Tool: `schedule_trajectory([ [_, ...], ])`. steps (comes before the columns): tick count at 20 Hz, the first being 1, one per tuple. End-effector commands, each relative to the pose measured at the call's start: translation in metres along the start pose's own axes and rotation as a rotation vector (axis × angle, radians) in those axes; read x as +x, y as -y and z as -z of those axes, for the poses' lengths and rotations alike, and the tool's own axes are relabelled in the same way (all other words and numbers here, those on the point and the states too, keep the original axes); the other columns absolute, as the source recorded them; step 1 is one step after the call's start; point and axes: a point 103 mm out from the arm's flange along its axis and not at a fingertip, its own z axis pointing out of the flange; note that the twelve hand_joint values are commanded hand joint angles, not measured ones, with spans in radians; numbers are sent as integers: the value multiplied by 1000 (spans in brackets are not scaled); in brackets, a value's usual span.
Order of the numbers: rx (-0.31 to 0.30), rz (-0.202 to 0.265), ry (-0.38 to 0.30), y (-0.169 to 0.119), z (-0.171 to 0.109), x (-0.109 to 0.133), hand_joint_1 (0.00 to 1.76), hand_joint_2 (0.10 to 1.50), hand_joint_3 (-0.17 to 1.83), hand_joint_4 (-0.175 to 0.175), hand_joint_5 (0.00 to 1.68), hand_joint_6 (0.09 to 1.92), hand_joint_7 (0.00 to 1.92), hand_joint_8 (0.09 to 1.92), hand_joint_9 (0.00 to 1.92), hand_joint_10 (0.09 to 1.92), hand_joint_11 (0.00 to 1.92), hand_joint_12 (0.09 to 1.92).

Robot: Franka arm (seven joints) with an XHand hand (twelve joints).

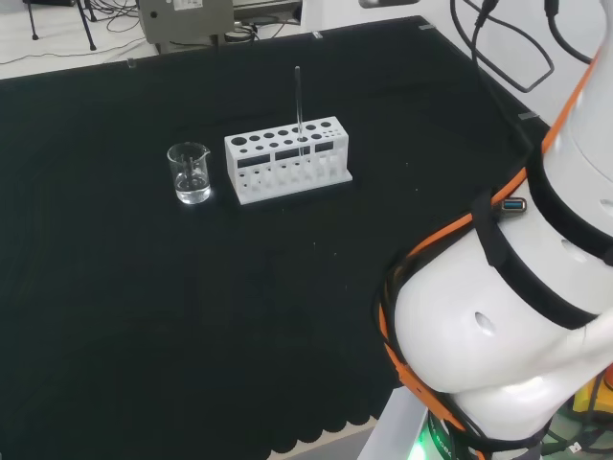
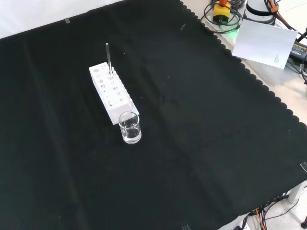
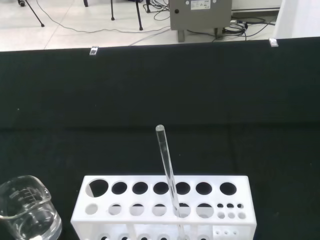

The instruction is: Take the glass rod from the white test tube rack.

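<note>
Item 1: thin clear glass rod [image 1: 299, 105], standing near-upright in a hole of the rack, leaning slightly. In the head view it sits toward the right half of the rack; in the front view [image 2: 109, 60] it is at the rack's farther end. In the wrist view [image 3: 167, 172] its rounded top rises well above the rack, and it enters a hole in the nearer row.

Item 2: white rectangular plastic test tube rack [image 1: 287, 158] with rows of round holes, large ones along most of its length and small ones at one end. It stands on the black cloth [image 1: 144, 316] in the far half of the bench in the head view, well in from every edge.

Item 3: small clear glass beaker [image 1: 190, 172] with a spout and printed graduations, upright, just beside the rack's left end in the head view, apart from it. Contents cannot be told.

Item 4: white robot arm links [image 1: 517, 316] with orange cable, at the near right corner of the cloth in the head view, well apart from the rack. Nothing touches the rod apart from the rack. State of the hand's fingers: cannot tell.
</note>
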Motion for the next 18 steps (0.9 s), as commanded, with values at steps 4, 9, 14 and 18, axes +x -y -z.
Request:
schedule_trajectory([
  [4,18,24,4,-28,-20,-1,641,901,354,-175,310,87,520,969,725,986,400,1405],
  [9,42,37,7,-39,-31,2,633,895,373,-175,330,87,633,1005,818,1051,547,1373],
  [14,59,52,8,-48,-47,4,619,895,385,-175,401,87,660,1026,847,1082,645,1356],
  [18,70,64,8,-50,-59,6,614,897,388,-175,492,104,681,1033,872,1088,697,1337],
])
